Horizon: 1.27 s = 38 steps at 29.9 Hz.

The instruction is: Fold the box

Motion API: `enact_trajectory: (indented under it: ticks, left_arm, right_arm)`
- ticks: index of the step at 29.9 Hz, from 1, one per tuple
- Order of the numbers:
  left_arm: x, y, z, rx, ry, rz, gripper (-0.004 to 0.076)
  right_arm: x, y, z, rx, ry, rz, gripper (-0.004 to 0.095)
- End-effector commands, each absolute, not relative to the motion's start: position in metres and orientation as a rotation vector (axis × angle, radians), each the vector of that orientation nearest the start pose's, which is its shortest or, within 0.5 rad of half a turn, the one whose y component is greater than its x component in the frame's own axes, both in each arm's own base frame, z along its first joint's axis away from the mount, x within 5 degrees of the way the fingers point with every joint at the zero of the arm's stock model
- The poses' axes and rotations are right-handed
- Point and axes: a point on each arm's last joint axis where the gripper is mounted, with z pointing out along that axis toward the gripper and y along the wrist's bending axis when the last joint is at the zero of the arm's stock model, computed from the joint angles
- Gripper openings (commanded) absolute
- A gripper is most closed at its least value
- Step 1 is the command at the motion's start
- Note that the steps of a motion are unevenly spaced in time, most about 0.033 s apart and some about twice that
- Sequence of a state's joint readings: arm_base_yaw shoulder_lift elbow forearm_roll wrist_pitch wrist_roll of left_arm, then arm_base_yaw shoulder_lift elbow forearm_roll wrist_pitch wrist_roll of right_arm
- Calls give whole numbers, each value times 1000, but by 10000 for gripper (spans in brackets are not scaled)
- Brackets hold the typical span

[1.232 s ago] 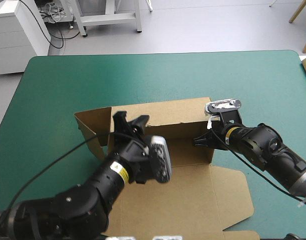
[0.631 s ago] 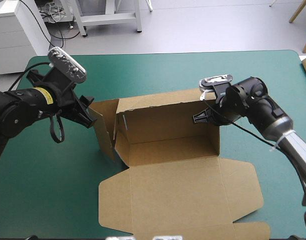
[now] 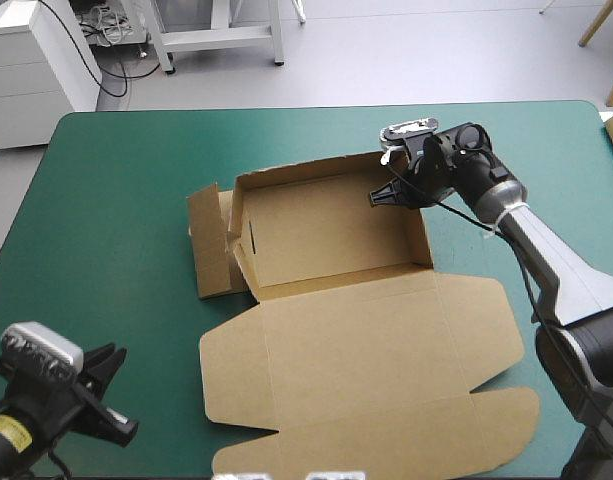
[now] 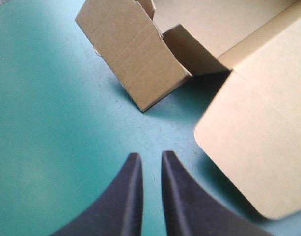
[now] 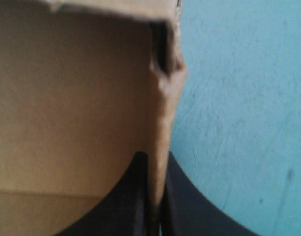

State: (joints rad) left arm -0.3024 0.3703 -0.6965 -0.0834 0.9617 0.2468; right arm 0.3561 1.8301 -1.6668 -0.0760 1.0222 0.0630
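While the black-finned right gripper (image 3: 386, 192) pinches its right wall, the brown cardboard box (image 3: 331, 235) sits mid-table, an open tray.
Its lid (image 3: 376, 360) lies flat toward the near edge; the left gripper (image 4: 148, 158), fingers nearly touching, is empty over the teal-green cover (image 4: 52, 123).

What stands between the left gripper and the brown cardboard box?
Nothing visible. Only bare teal-green table cover lies between the left gripper and the side flap of the brown cardboard box ahead of it.
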Motion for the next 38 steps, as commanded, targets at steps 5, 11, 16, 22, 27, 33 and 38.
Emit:
enact_trajectory:
  ticks: [5, 11, 16, 22, 27, 33, 38]
  left_arm:
    - [0, -7, 328, 451, 1986, -204, -8]
    - [-12, 5, 320, 379, 2035, -115, -8]
    - [-11, 8, 307, 334, 2043, -105, -8]
    - [-6, 6, 284, 332, 2072, -107, -8]
    - [-6, 6, 285, 327, 2066, -110, -8]
    - [-6, 6, 285, 327, 2066, -110, -8]
    - [-7, 6, 285, 328, 2068, -112, -8]
  right_arm:
    - [385, 142, 262, -495, 2827, 32, -22]
    - [385, 142, 254, -509, 2860, 27, -21]
    - [386, 143, 254, -527, 2853, 37, -9]
    - [389, 146, 273, -528, 2824, 68, 194]
    - [398, 149, 305, -479, 2719, 99, 361]
    - [395, 149, 346, -459, 2597, 133, 363]
    - [376, 142, 375, -459, 2531, 143, 441]
